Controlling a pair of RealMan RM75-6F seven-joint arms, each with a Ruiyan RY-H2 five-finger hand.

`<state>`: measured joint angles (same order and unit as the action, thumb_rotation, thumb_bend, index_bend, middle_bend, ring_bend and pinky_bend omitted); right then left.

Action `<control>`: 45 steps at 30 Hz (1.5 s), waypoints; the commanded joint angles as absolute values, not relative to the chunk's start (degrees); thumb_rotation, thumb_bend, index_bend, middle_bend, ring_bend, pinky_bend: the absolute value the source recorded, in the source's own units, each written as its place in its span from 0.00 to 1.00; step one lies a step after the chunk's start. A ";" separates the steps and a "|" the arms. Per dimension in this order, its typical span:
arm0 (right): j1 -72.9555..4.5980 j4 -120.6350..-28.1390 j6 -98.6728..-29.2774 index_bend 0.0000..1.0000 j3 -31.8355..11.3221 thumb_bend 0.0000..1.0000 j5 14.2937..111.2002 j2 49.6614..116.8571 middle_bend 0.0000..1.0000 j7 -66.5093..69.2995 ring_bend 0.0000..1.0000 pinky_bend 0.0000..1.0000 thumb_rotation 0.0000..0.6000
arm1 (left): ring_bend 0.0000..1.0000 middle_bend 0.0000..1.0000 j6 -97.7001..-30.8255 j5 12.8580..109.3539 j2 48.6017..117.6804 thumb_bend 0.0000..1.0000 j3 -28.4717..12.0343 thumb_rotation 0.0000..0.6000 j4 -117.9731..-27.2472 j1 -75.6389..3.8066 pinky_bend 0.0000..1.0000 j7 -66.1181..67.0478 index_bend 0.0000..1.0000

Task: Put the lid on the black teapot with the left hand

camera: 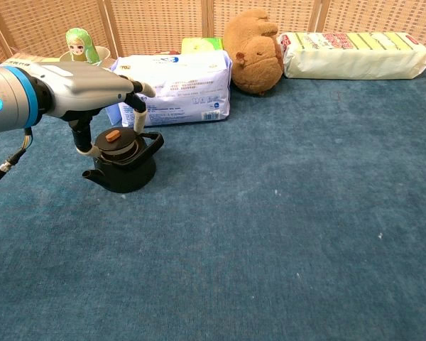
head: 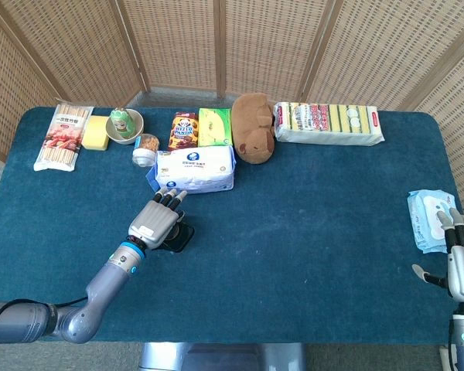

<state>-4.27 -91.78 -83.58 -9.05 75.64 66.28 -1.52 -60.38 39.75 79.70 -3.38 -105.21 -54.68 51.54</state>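
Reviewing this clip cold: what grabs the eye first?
The left hand hovers over the black teapot at the table's near left, fingers at the lid tilted over its opening. Behind it, a brown plush toy stands out in the back row of packaged goods.
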 commanded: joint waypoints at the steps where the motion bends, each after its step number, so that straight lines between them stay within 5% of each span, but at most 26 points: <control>1: -4.28 -91.78 -83.56 0.03 -9.03 0.00 75.67 66.27 0.00 -1.51 0.00 0.00 1.00 | 0.00 0.00 -61.19 39.07 79.20 0.26 -3.34 1.00 -106.11 -54.97 0.05 52.07 0.38; 33: -4.34 -92.38 -83.10 0.05 -8.76 0.00 75.72 66.03 0.00 -1.53 0.00 0.00 1.00 | 0.00 0.00 -66.17 40.57 75.53 0.22 -4.31 1.00 -111.48 -55.24 0.05 49.89 0.26; 45: -4.28 -92.47 -83.09 0.05 -8.88 0.00 75.55 65.77 0.00 -1.09 0.00 0.00 1.00 | 0.00 0.00 -62.61 44.67 80.30 0.22 -3.23 1.00 -107.09 -55.88 0.05 47.92 0.26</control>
